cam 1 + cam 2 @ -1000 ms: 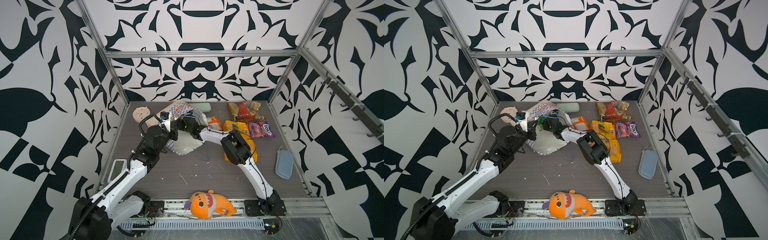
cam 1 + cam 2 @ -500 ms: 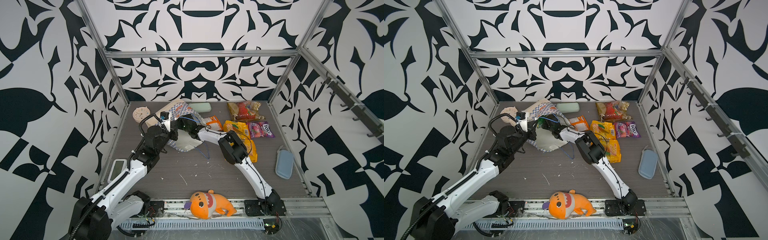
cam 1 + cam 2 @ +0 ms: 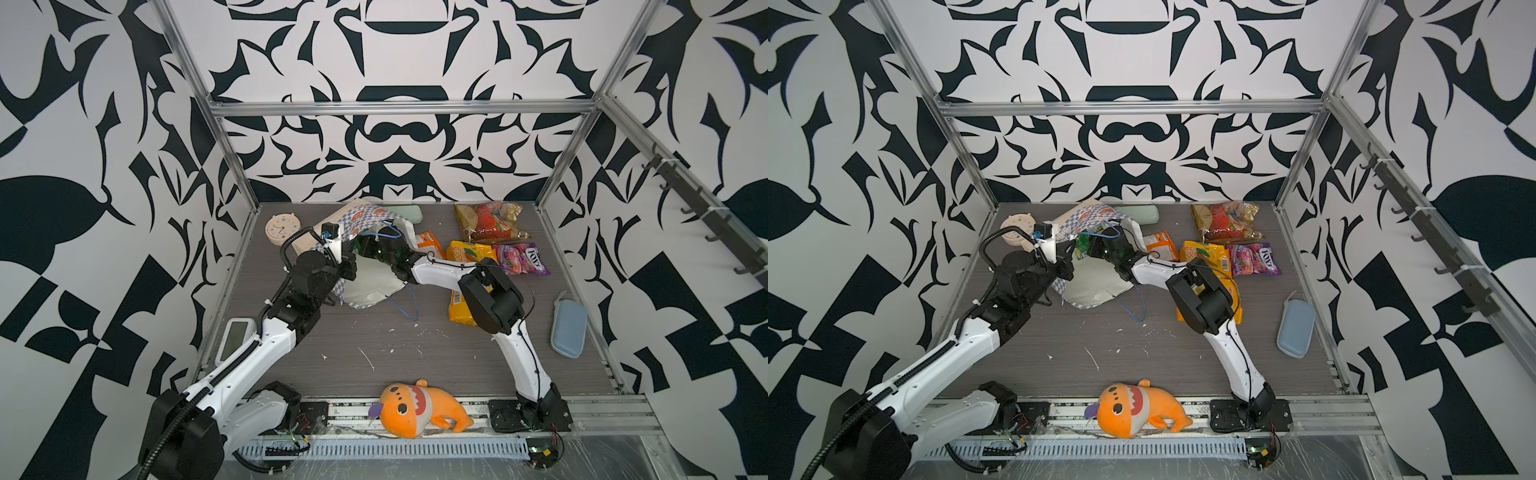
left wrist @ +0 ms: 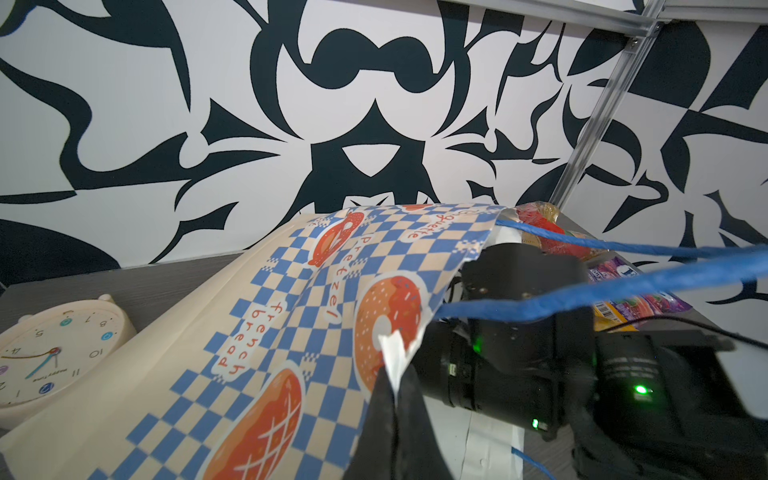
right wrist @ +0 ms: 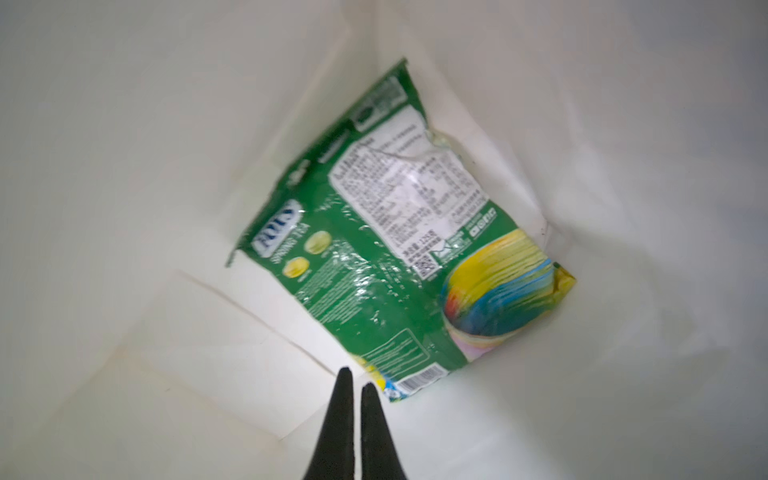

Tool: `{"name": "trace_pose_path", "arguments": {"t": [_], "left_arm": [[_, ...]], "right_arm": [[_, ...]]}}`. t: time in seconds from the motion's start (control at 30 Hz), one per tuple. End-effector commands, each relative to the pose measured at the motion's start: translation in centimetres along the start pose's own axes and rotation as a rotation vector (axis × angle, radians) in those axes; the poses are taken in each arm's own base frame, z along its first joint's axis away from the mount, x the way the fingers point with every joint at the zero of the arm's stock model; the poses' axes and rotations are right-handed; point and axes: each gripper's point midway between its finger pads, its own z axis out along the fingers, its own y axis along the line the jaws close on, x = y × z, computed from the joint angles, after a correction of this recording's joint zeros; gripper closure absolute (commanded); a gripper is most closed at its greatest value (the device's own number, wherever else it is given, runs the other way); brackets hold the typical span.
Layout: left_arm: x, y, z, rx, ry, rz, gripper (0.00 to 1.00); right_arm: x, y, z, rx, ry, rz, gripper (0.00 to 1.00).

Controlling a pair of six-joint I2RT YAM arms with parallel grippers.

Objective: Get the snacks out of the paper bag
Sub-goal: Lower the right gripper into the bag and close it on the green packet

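Inside, seen from the right wrist, the green packet (image 5: 374, 257) lies slanted against the smooth white paper of the paper bag (image 5: 124, 166), near a folded bottom corner. Its film is glossy and wrinkled, with a white label panel, a rainbow-coloured patch and a barcode at the near corner. The right fingers (image 5: 338, 424) are two black tapering blades pressed together, their tips right at that barcode edge. Whether any film is caught between them I cannot tell. I judge the packet light, crinkly and slippery, with loose sweets that shift, so the flat sealed edge or a corner is the place to pinch, not the plump middle.

From the left wrist, the left fingers (image 4: 384, 428) are shut on the bag's rim, with a ragged white scrap of paper sticking up between them. The outside is matt, with blue-and-cream checks and orange pastries. Thin blue cord handles (image 4: 582, 291) cross in front of the black right arm (image 4: 519, 353). Such paper likely creases and tears under a hard pull.

In both top views the bag lies on its side at the back of the grey desk (image 3: 415, 353), mouth toward the right arm, the green packet (image 3: 1086, 245) showing within. Out on the desk beside it lie an orange packet (image 3: 430, 241), a yellow packet (image 3: 469, 251), a second yellow packet (image 3: 459, 305) partly under the arm, a purple packet (image 3: 521, 259) and a clear packet (image 3: 486, 222) with red-yellow contents.
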Motion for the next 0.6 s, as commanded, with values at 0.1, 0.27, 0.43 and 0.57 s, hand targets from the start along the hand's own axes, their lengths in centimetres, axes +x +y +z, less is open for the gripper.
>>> {"name": "trace_pose_path", "arguments": {"t": [0.1, 0.27, 0.43, 0.57], "left_arm": [[-1.7, -0.3, 0.0, 0.012, -0.051, -0.021, 1.00], [-2.0, -0.9, -0.1, 0.043, -0.050, -0.021, 1.00], [-1.6, -1.1, 0.1, 0.060, -0.043, -0.020, 1.00], [-1.8, -1.2, 0.1, 0.062, -0.047, -0.027, 1.00]], "right_arm": [[-3.2, -1.2, -0.4, 0.107, -0.063, -0.101, 0.58], [-4.6, -4.7, 1.3, 0.156, -0.097, -0.116, 0.32], [-4.8, -5.0, 3.6, 0.117, -0.090, -0.166, 0.22], [-3.5, -4.8, 6.3, 0.024, -0.018, -0.137, 0.18]]}}
